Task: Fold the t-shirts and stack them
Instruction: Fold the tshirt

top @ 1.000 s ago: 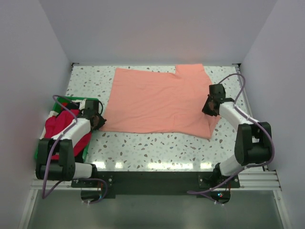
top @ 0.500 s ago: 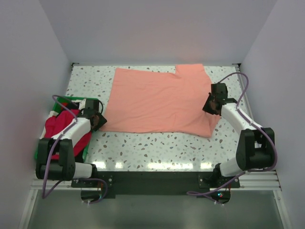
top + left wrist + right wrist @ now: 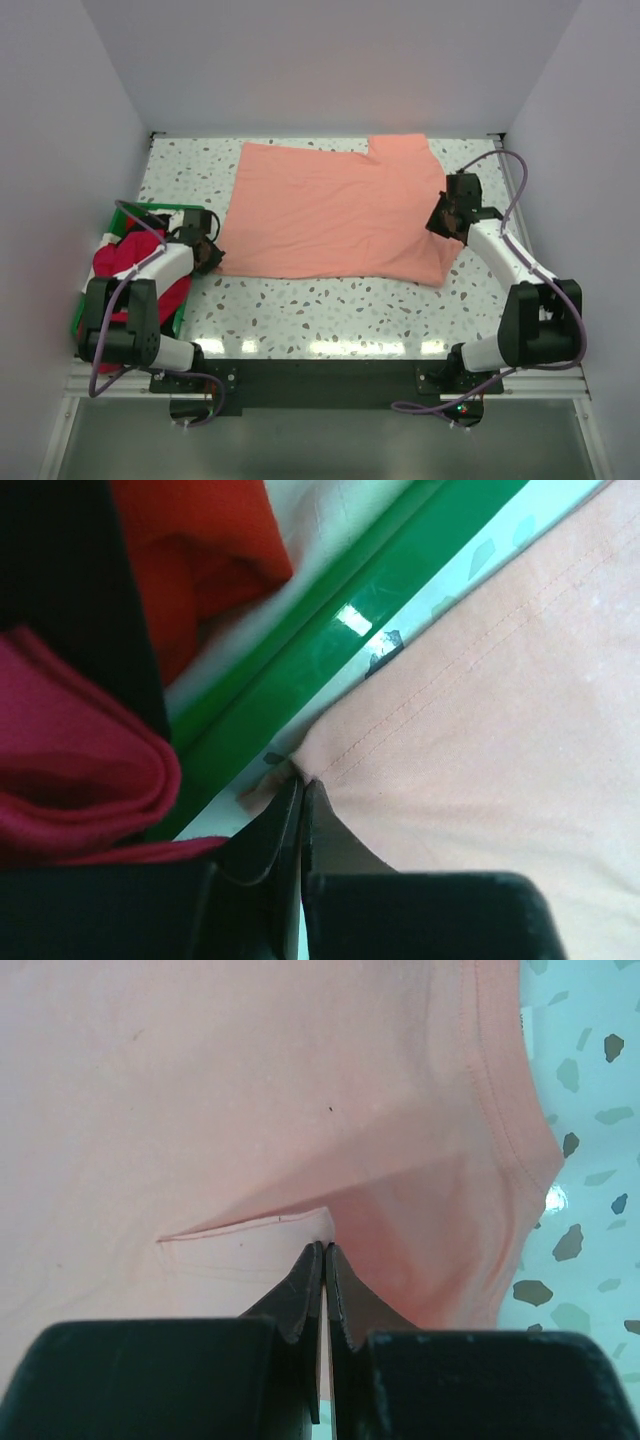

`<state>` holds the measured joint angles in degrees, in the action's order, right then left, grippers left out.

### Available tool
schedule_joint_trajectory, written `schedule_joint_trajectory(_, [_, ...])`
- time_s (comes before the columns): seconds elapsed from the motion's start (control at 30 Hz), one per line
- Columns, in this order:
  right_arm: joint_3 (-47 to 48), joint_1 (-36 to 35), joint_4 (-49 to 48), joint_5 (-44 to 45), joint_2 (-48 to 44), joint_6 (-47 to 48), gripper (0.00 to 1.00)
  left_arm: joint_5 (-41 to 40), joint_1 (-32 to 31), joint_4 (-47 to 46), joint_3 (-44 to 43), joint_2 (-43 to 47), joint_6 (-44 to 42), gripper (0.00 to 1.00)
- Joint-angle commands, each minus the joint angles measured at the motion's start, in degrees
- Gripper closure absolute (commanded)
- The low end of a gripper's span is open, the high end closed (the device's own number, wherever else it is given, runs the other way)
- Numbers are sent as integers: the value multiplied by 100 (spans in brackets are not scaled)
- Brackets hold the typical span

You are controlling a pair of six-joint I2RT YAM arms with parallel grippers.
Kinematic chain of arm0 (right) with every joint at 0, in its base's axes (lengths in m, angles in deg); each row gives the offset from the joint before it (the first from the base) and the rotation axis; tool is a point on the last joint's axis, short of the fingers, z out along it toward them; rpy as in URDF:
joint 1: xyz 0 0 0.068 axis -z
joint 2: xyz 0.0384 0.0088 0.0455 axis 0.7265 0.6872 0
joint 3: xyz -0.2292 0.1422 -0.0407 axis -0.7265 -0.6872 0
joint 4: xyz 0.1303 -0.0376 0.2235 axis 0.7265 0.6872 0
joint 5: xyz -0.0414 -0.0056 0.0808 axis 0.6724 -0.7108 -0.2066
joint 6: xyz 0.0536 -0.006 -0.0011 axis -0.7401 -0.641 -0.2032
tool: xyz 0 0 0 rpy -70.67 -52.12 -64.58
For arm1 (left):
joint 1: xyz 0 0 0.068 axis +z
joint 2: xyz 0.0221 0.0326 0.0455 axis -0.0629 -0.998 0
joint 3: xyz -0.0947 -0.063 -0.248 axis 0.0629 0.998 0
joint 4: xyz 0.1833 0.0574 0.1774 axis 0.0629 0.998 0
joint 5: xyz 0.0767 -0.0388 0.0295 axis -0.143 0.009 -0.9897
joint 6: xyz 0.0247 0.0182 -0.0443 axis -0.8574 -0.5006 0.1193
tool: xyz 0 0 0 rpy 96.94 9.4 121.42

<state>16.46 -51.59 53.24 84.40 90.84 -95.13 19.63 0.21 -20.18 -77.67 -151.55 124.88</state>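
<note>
While the speckled bench point(image 3: 300, 300) carries it, the salmon-pink t-shirt point(image 3: 330, 210) lies spread flat across the far middle, not yet folded. Beside its near left corner sits the green bin point(image 3: 160, 207), holding a crimson t-shirt point(image 3: 120, 262). The left claw point(image 3: 300, 785) is pressed together on that corner's hem; the right claw point(image 3: 324, 1250) pinches a small pleat near the shirt's right edge. Likely the first fold is starting: both must lift together and carry cloth across. Since a second ago the right claw has crept slightly farther from its base.
</note>
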Motion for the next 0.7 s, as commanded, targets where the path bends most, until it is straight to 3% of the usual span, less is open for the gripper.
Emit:
schedule_joint_trajectory(0.0, [152,-28,125,2,-340,93,100,-193,-12,123,-98,258,-6,100])
schedule_joint_trajectory(0.37, [231,-19,398,362,-946,128,100,35,-12,308,-660,611,-278,100])
schedule_joint_trajectory(0.67, [600,-28,-181,415,-771,260,100,369,-12,167,-1477,-171,-384,100])
